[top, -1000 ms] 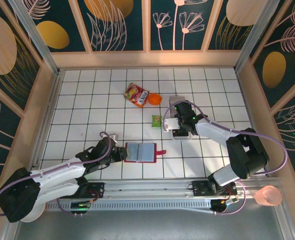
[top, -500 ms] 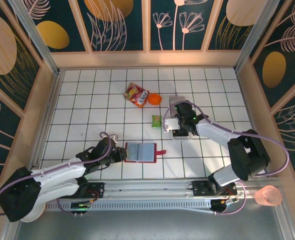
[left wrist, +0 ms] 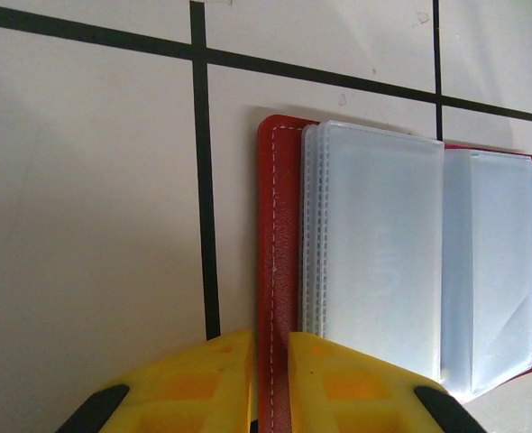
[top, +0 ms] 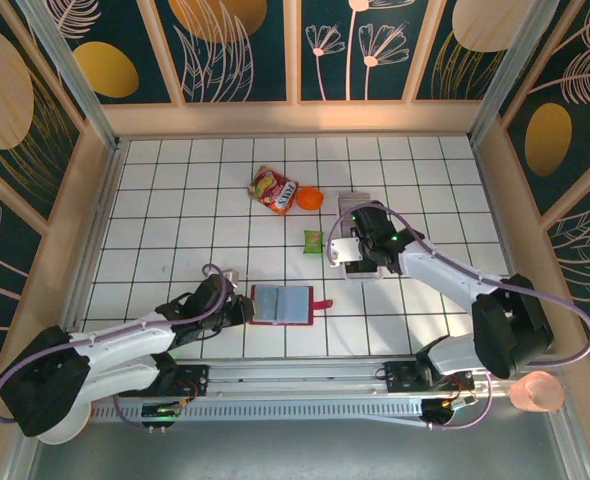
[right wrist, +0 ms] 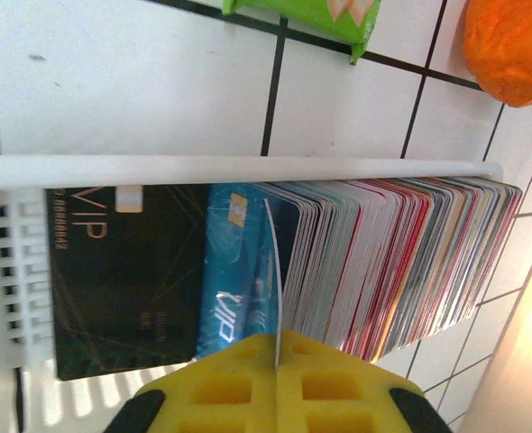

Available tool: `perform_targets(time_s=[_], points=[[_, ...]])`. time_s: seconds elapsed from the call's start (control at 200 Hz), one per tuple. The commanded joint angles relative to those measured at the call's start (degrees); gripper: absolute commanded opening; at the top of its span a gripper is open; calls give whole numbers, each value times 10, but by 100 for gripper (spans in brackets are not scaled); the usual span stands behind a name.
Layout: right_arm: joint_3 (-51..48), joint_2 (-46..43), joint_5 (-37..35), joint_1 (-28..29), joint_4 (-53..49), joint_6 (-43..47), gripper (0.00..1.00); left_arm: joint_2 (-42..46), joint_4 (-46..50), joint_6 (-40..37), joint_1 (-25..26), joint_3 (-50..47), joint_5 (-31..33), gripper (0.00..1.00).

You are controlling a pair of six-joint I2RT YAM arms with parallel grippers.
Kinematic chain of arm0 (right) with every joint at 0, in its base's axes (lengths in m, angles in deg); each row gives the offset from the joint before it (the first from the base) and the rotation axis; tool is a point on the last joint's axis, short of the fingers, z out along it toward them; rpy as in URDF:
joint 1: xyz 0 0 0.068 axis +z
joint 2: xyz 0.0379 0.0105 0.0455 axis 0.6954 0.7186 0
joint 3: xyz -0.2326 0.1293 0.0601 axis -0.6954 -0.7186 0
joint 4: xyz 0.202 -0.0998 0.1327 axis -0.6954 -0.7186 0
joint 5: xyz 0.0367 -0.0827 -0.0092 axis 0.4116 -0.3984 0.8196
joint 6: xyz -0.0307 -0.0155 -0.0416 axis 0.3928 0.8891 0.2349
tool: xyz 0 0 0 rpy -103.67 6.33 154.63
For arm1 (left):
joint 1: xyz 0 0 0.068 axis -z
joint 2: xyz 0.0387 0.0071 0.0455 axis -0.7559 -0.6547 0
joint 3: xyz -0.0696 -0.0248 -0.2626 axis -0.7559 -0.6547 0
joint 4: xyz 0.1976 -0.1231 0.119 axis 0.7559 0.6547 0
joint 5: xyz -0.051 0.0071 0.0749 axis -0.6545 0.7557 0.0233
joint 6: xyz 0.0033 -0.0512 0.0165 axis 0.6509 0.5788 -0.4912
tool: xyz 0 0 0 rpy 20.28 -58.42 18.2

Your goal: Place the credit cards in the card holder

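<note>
White plastic tray (right wrist: pixel 248 170) is packed with a row of cards (right wrist: pixel 383 262); the red holder (left wrist: pixel 374 253) lies open, well apart from the tray, nearer the arms.
One card (right wrist: pixel 273 271) in the tray is pinched by the right gripper (right wrist: pixel 276 361); the holder's cover edge is not yet clamped by the left gripper (left wrist: pixel 270 379). A green sachet (right wrist: pixel 311 13) and an orange lump (right wrist: pixel 514 50) lie just beside the tray.

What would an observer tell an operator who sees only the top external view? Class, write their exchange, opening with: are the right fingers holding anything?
Observer: Yes, the right fingers are shut on one credit card, edge-on, in the packed row standing in the white tray.
Operator: And the left fingers?
Observer: The left fingers are part open at the red cover edge of the open card holder.
Operator: Anything in it?
Observer: Its clear pockets look empty.
</note>
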State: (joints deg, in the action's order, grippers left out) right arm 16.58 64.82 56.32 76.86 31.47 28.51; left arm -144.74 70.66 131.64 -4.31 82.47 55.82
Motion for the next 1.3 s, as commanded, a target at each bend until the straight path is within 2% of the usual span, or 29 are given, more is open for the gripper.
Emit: perform_targets(time_s=[0.0,0.18,0.315,0.435,0.545,0.646,0.731,0.781,0.861,0.996,1.106,1.296], points=[[32,-34,4,15,-49,-32,0,-13,-10,-2,2,0,-13,17],[76,-84,35,68,-133,-143,0,-27,-25,5,3,2,-34,17],[107,-121,26,124,-129,-337,0,-21,-27,5,3,1,-42,16],[111,-147,29,164,-87,-588,0,-26,-32,4,5,5,-52,16],[80,-165,40,169,-46,-891,0,-35,-42,10,9,5,-57,16],[17,-176,124,169,9,-1103,0,-43,-43,12,13,11,-61,16],[-73,-189,208,173,129,-1263,0,-47,-50,14,18,12,-65,15],[-125,-194,226,184,206,-1328,0,-50,-50,14,20,14,-66,15],[-179,-192,203,216,282,-1388,0,-54,-59,16,23,13,-72,14],[-190,-150,173,245,285,-1418,0,-56,-60,17,26,11,-71,12],[-202,-107,186,253,346,-1442,0,-62,-62,15,25,10,-71,11],[-176,-51,174,252,325,-1430,0,-63,-58,14,26,7,-67,9]])
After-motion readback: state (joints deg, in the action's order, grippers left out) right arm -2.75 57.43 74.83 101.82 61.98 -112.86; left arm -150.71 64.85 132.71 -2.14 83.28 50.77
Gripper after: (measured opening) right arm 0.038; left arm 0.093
